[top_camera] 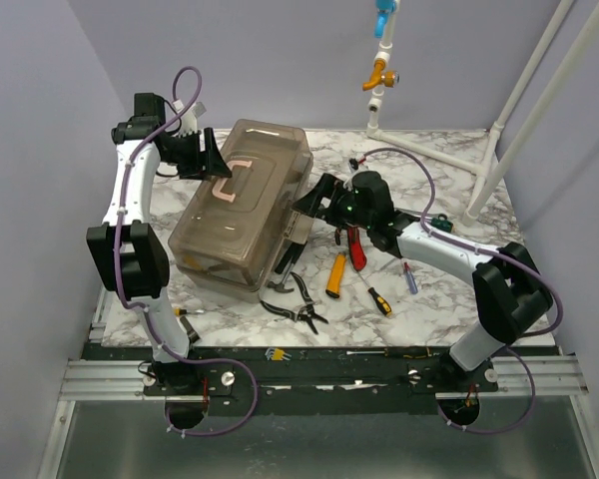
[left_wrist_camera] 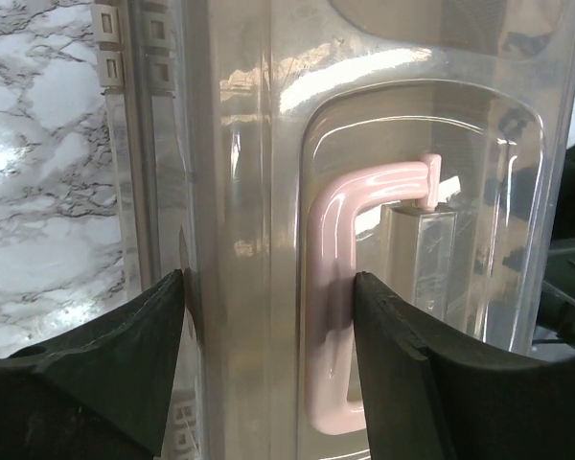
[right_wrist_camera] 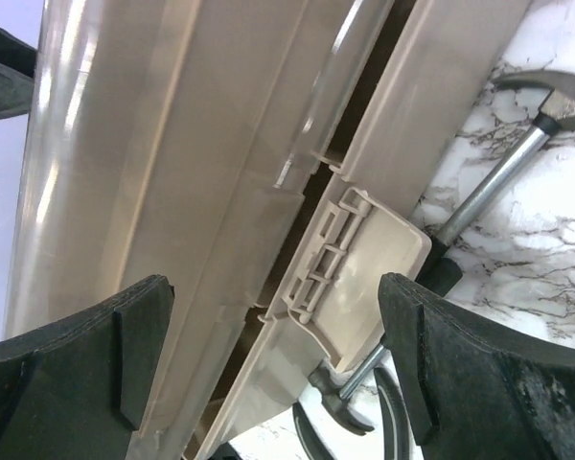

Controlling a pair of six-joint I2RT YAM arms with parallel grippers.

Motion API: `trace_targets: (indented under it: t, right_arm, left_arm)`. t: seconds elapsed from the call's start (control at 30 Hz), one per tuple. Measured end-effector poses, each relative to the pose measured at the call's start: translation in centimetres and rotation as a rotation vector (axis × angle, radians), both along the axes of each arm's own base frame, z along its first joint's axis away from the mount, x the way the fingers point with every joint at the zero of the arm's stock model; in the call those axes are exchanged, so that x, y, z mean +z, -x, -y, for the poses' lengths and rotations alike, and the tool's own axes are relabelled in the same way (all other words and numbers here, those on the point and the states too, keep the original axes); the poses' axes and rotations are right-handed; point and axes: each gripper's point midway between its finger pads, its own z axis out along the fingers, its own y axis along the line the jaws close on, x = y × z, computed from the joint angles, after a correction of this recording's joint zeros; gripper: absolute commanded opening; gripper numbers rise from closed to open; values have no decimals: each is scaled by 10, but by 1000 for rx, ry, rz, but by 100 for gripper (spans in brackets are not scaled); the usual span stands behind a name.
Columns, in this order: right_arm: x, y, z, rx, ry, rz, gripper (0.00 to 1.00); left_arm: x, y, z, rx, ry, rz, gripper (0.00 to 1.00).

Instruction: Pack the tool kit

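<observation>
The translucent brown tool box (top_camera: 242, 205) with a pink handle (top_camera: 232, 183) stands left of centre. My left gripper (top_camera: 208, 155) grips the lid's far left side. In the left wrist view its fingers (left_wrist_camera: 412, 383) straddle a lid ridge and the pink handle (left_wrist_camera: 331, 287). My right gripper (top_camera: 317, 197) is open at the box's right side. Its fingers (right_wrist_camera: 450, 364) flank the unfastened latch (right_wrist_camera: 364, 278), and a dark gap shows between lid and base. Loose tools lie right of the box: a hammer (top_camera: 285, 271), black pliers (top_camera: 304, 299), an orange-handled tool (top_camera: 335, 276) and red-handled pliers (top_camera: 356, 249).
A yellow-black screwdriver (top_camera: 378, 299) and a small blue-red screwdriver (top_camera: 409, 278) lie under the right arm. Hex keys (top_camera: 277, 353) rest at the front edge. A white pipe frame (top_camera: 499, 130) stands at the back right. A hammer shaft (right_wrist_camera: 489, 192) lies beside the latch.
</observation>
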Motion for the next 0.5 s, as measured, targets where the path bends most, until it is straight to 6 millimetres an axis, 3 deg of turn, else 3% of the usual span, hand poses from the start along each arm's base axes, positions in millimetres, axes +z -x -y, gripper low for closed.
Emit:
trace_targets:
  t: [0.17,0.5]
  right_arm:
    - [-10,5,-4,41,-89,-46,93]
    - [1,5,-34,166,-287,-42,87]
  left_arm:
    - [4,-6,-1,-5,101,25,38]
    - [9,-20,2,-38,259,57,38]
